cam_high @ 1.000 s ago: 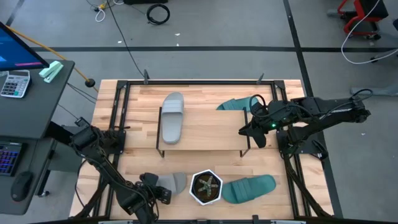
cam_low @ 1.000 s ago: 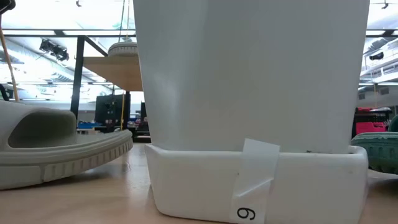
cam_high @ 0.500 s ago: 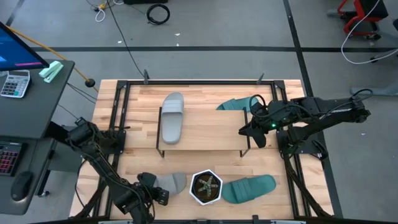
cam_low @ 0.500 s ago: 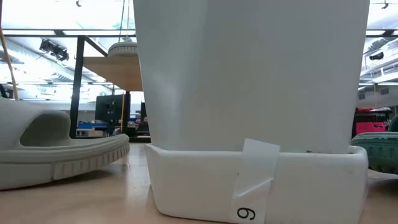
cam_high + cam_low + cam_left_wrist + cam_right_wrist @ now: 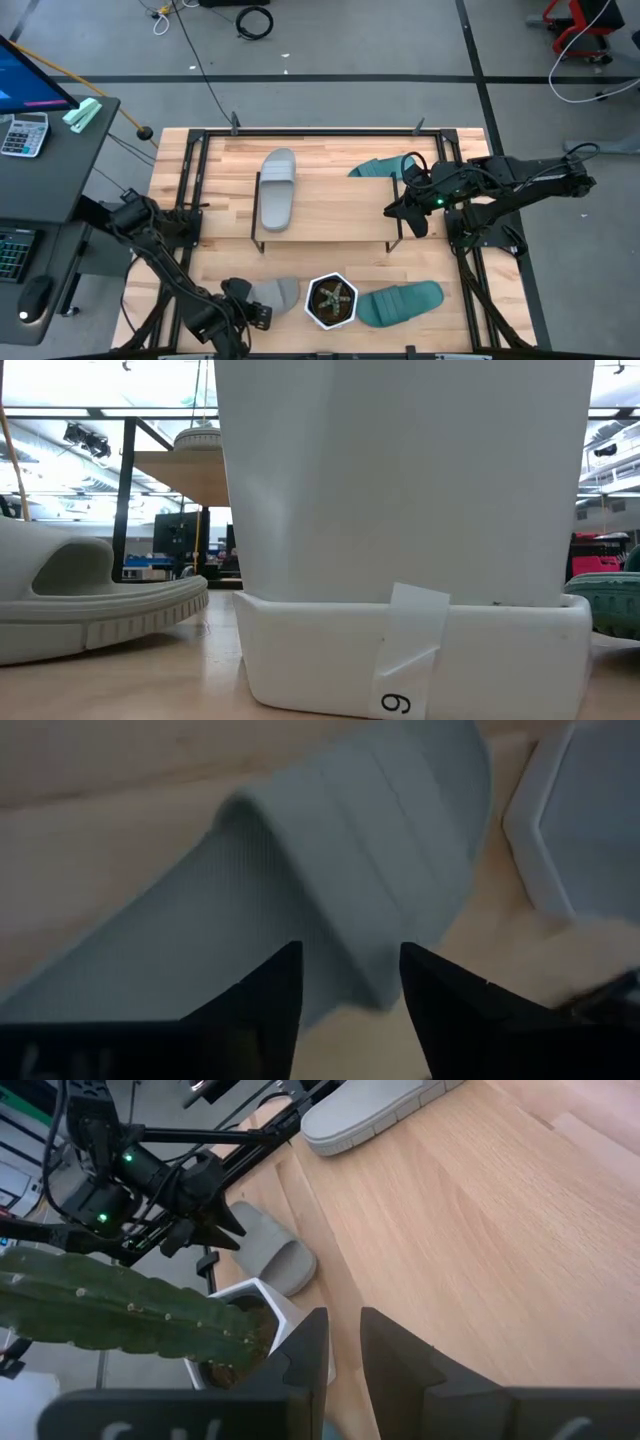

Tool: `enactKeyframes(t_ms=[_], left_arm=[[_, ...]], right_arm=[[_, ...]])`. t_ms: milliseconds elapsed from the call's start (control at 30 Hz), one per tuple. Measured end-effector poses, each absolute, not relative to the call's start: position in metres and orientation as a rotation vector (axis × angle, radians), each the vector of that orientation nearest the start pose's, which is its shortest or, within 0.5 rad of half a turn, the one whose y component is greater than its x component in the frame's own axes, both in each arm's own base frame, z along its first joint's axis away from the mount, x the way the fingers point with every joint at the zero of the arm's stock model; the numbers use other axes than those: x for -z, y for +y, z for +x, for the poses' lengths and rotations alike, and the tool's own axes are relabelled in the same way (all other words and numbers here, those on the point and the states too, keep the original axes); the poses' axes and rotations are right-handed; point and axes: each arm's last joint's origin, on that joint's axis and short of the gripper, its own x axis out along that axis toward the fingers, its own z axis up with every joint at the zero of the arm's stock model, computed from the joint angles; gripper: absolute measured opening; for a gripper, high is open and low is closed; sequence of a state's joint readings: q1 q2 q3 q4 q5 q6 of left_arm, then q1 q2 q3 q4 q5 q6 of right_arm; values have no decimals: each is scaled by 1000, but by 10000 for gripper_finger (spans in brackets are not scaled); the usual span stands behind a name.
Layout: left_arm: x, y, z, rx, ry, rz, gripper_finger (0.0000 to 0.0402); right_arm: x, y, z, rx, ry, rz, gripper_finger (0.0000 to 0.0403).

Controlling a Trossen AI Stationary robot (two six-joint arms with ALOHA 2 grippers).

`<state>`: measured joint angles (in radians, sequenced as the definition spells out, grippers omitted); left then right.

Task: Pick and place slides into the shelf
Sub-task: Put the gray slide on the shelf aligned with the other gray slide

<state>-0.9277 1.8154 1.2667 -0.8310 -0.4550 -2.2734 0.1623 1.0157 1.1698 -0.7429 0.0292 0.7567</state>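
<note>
A light grey slide (image 5: 280, 292) lies on the table near its front left, next to the hexagonal potted plant (image 5: 332, 300). It also shows in the low view (image 5: 90, 600). My left gripper (image 5: 350, 990) is part open above this slide, low over the table (image 5: 255, 308). A second grey slide (image 5: 277, 188) lies on the shelf's wooden top board (image 5: 330, 215). One teal slide (image 5: 400, 303) lies at the near right. Another teal slide (image 5: 383, 167) shows behind the shelf's far right corner. My right gripper (image 5: 405, 207) is slightly open and empty by the shelf's right end. My left gripper holds nothing; its open fingers are over the grey slide's side, where the wide strap comes down to the sole (image 5: 352, 955). It comes low from the table's left. The slide's sole rests on the table (image 5: 100, 635).
The white pot (image 5: 400, 560) of the plant fills the low view and stands close to the right of the grey slide on the table. The shelf's black frame legs (image 5: 256, 235) stand just beyond. A desk with a calculator (image 5: 22, 135) lies off the table's left.
My left gripper has risen a little. The grey slide has slid a little along the table, away from the pot, and turned slightly. My right arm has kept still.
</note>
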Motion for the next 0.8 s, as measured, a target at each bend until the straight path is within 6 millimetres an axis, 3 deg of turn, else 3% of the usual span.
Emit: enactKeyframes(t_ms=[233,567,700,800], left_arm=[[-189,-261,221,-843,764,-1117,189],[-162,-267,230,-868,748,-1078,172],[-161,-266,230,-872,753,-1069,140],[-163,-265,229,-877,754,-1053,86]], right_arm=[[-371,31,192,97,600,681,69],[-372,31,192,97,597,681,69],[-372,31,192,97,597,681,69],[-372,31,192,97,597,681,69]])
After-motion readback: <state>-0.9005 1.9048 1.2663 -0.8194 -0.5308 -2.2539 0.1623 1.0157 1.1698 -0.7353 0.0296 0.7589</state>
